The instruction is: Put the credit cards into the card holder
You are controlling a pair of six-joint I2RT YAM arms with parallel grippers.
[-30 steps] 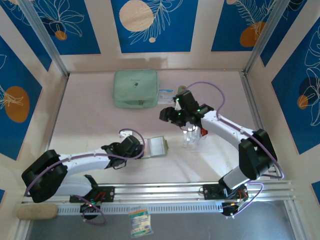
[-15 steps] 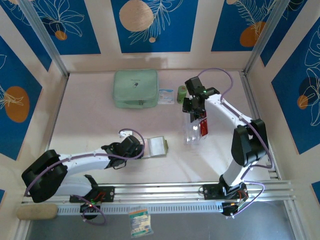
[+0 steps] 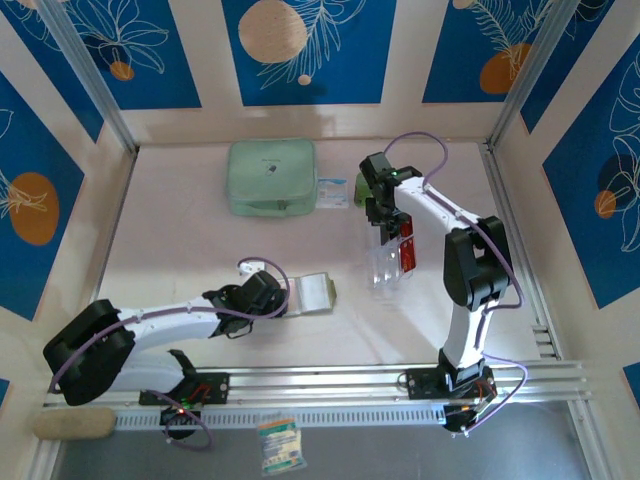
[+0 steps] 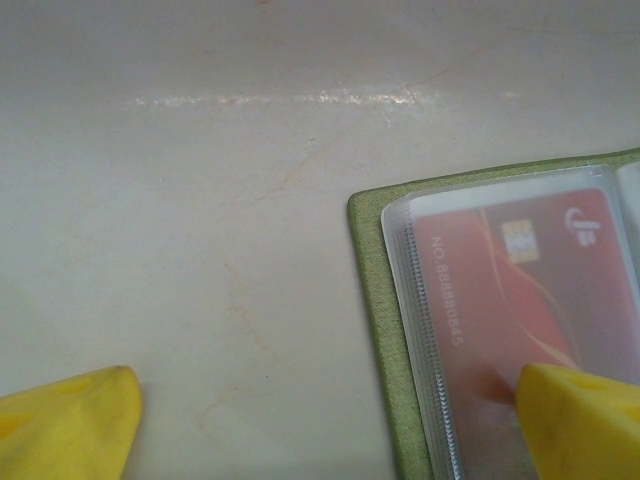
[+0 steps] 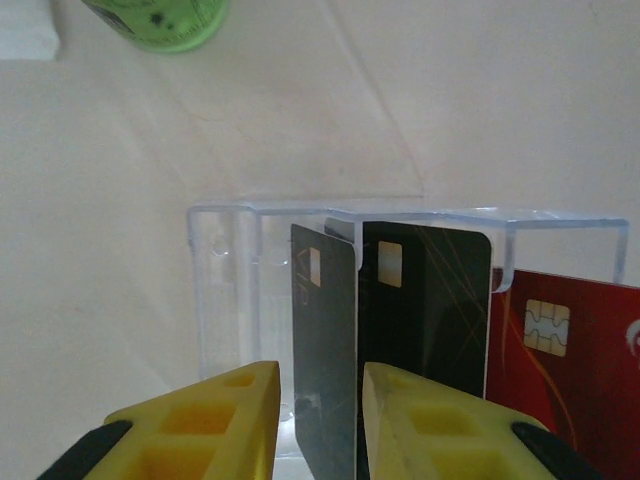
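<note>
The olive-green card holder lies open on the table, with a red card inside its clear sleeve. My left gripper stands open over its edge, and one yellow finger rests on the sleeve. My right gripper hangs over the clear acrylic rack. Its jaws are narrowed round a dark grey card, and there is still a gap on the left side. A black card and a red card stand beside it in the rack.
A mint-green zip pouch lies at the back. A small white packet and a green bottle sit just behind the rack. Side walls close the table in, and a rail runs along its front.
My right gripper has swung back over the rack and come down on the cards, its jaws narrowing round the dark grey card. The left arm and card holder have not moved.
</note>
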